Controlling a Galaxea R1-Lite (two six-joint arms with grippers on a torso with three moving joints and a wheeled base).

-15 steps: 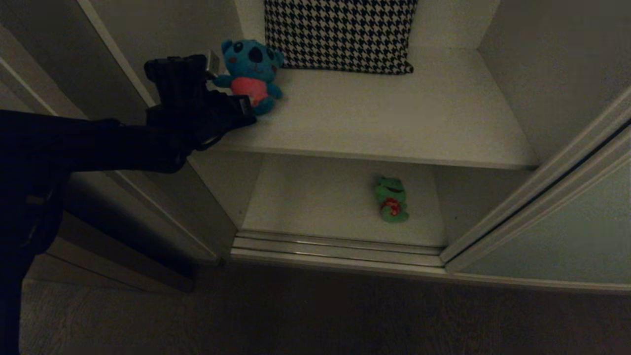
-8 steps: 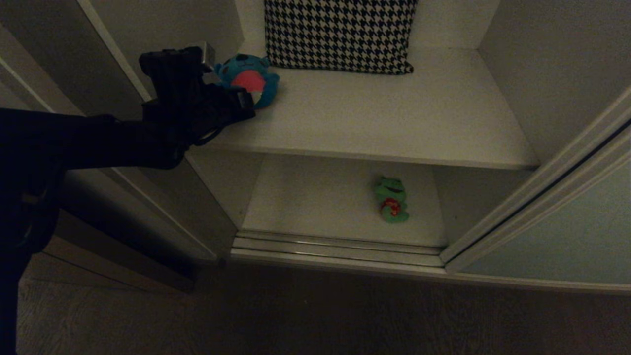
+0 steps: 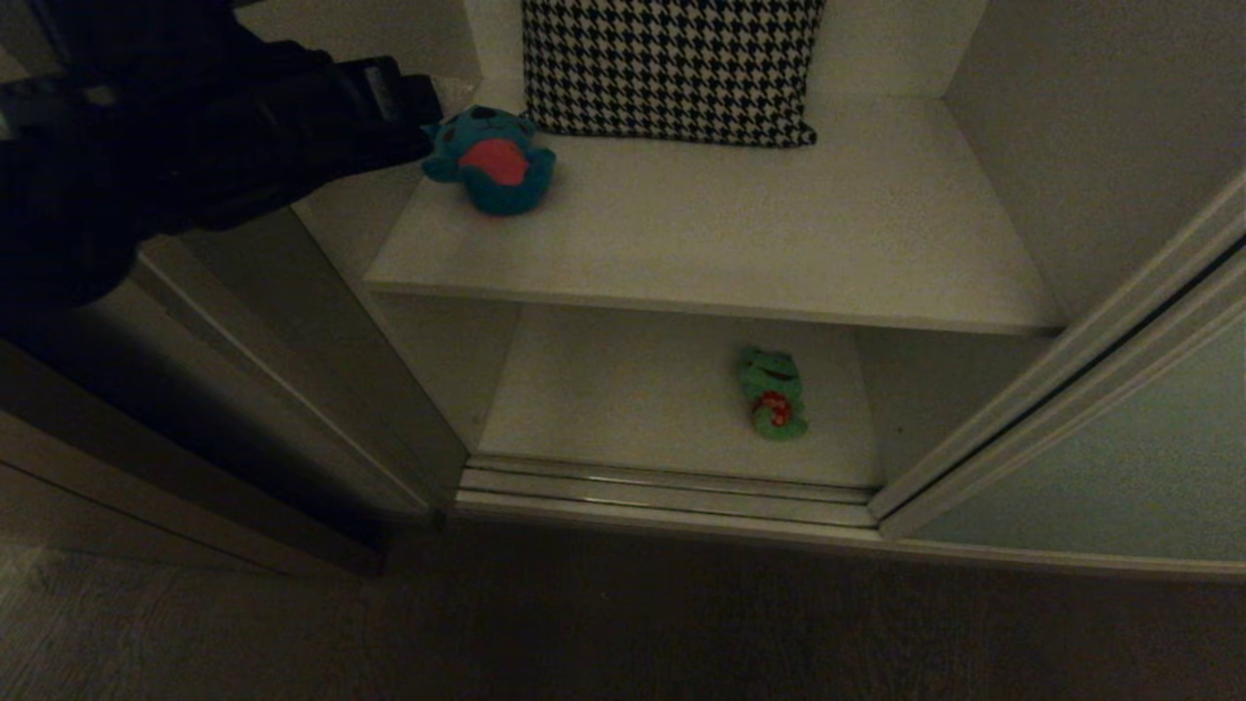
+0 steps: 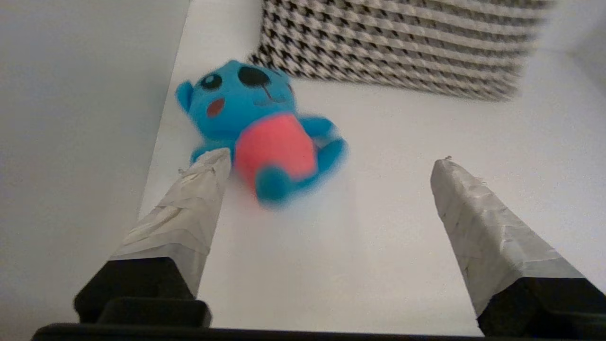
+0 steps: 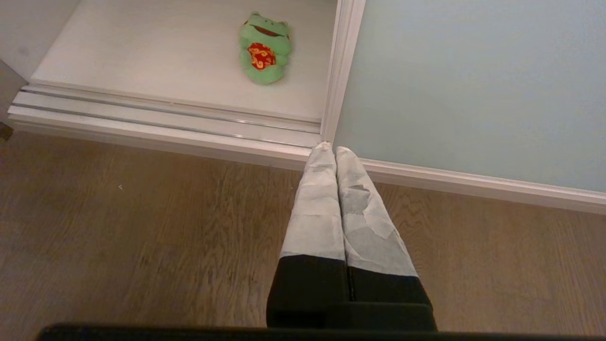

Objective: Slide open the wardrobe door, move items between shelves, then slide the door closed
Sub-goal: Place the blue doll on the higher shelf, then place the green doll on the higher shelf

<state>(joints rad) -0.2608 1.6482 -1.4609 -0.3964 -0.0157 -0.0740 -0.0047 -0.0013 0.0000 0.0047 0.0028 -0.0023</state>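
The teal-blue bear [image 3: 492, 161] with the red belly lies on its back at the left end of the upper shelf [image 3: 779, 224]. My left gripper [image 3: 414, 102] hovers just left of it, open and empty. In the left wrist view the bear [image 4: 265, 132] lies beyond the wide-spread gripper [image 4: 326, 161], close to one fingertip [image 4: 210, 166]. The green frog [image 3: 774, 394] lies on the lower shelf [image 3: 623, 389]. The right gripper [image 5: 330, 150] is shut and empty, low over the floor near the frog [image 5: 264, 47]. The sliding wardrobe door [image 3: 1119, 458] stands slid to the right.
A black-and-white houndstooth cushion [image 3: 672, 68] leans against the back wall of the upper shelf. The white side wall [image 4: 71, 142] stands close beside the bear. Metal door tracks [image 3: 662, 492] run along the wardrobe's front, with wooden floor [image 5: 142, 227] before them.
The left gripper opened and let go of the bear, then drew back and upward to the left. The bear tipped from upright onto its back on the upper shelf.
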